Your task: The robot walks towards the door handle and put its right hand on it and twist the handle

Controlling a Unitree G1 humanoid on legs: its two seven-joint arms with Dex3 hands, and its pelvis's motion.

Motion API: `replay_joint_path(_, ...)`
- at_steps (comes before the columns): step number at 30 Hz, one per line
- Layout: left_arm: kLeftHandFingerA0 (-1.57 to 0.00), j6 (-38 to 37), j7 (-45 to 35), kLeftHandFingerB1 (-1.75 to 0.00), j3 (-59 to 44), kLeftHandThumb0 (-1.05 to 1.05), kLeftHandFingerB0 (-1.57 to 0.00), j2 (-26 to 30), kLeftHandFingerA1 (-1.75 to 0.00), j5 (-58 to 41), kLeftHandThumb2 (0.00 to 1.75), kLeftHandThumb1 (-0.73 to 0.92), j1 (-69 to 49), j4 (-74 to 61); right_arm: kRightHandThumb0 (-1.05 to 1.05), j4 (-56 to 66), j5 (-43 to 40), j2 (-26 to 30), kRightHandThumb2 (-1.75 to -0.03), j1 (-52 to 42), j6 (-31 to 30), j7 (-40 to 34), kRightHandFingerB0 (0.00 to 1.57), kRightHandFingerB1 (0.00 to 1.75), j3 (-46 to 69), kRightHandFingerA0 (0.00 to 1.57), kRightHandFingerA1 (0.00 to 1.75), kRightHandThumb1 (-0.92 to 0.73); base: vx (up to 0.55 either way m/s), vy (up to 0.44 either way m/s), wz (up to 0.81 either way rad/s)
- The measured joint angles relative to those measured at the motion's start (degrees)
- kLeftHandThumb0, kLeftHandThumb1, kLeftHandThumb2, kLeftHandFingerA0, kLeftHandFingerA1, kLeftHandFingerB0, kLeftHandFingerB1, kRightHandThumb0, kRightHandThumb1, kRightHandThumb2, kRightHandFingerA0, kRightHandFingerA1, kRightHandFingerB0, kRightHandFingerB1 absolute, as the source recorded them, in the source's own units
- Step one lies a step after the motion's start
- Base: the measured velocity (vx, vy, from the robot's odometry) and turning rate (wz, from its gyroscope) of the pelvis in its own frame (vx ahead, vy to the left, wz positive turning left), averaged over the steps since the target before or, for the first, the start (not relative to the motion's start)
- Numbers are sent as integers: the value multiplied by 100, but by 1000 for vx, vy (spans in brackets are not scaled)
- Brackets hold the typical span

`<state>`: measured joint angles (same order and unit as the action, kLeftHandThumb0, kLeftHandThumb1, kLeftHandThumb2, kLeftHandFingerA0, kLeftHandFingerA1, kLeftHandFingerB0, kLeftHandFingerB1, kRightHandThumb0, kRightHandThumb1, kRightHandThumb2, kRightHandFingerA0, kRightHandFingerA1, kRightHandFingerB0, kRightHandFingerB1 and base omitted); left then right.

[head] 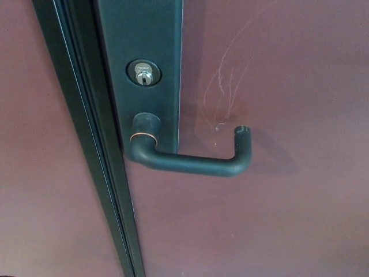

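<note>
A dark matte lever door handle [190, 163] fills the middle of the head view. It springs from a round collar [144, 128] on a dark backplate [144, 40], runs level to the right and ends in a tip bent back toward the door. Above the collar sits a silver key cylinder [143, 73]. The handle lies horizontal. Neither of my hands shows in the picture.
The door [277, 219] is dark reddish brown, with pale scratches [222, 86] above the handle's free end. A dark vertical frame edge [92, 144] runs down the left of the backplate, with more reddish surface [34, 173] beyond it.
</note>
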<state>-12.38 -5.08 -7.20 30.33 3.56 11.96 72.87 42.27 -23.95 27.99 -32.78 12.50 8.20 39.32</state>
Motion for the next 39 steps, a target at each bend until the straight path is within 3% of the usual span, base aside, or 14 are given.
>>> replay_joint_path(9, -77, 23, -1, -46, 32, -25, -61, 13, -54, 14, 57, 57, -4, 7, -61, 669, -788, 1421, -77, 381, -263, 14, 44, 48, 649, 58, 57, -40, 0, 0, 0)
replay_joint_path(17, -77, 72, -4, -46, 98, -25, -61, 32, -54, 38, 57, 57, -6, 9, -62, 827, -1471, 2945, -76, 1279, -667, 14, 45, 48, 637, 57, 55, -40, 0, 0, 0)
replay_joint_path(18, -77, 78, -4, -46, 103, -25, -61, 33, -54, 38, 57, 57, -7, 10, -52, 831, -1551, 3108, -55, 1387, -718, 14, 51, 39, 598, 64, 47, -48, 0, 0, 0)
replay_joint_path(19, -77, 84, -5, -46, 107, -25, -61, 33, -54, 38, 57, 57, -7, 11, -60, 833, -1631, 3268, -73, 1496, -770, 14, 46, 48, 552, 58, 55, -40, 0, 0, 0)
replay_joint_path(27, -77, 146, -24, -46, 163, -24, -61, 52, -53, 40, 57, 57, -4, 20, -57, 784, -2298, 4703, -73, 2824, -1315, -4, 42, 47, -767, 54, 54, -42, 0, 0, 0)
replay_joint_path(29, -76, 163, -25, -46, 177, -24, -61, 56, -53, 39, 57, 57, -5, 21, -58, 770, -2400, 4865, -75, 3266, -1462, -8, 40, 46, -1267, 52, 53, -44, 0, 0, 0)
replay_joint_path(30, -76, 169, -25, -46, 180, -24, -61, 56, -53, 40, 57, 57, -5, 20, -53, 766, -2424, 4880, -57, 3533, -1543, -8, 45, 36, -1554, 58, 44, -54, 0, 0, 0)
replay_joint_path(32, -76, 180, -25, -46, 183, -24, -61, 57, -53, 39, 57, 57, -5, 20, -53, 762, -2438, 4878, -57, 3951, -1680, -8, 44, 35, -1999, 58, 43, -54, 0, 0, 0)
replay_joint_path(33, -77, 186, -25, -46, 185, -24, -61, 57, -53, 40, 57, 57, -5, 20, -58, 761, -2441, 4868, -77, 4166, -1762, -8, 38, 46, -2232, 51, 53, -45, 0, 0, 0)
replay_joint_path(39, -77, 212, -26, -45, 220, -24, -61, 59, -53, 40, 57, 57, -5, 19, -59, 758, -2425, 4585, -79, 5295, -2346, -8, 37, 45, -3407, 51, 52, -47, 0, 0, 0)
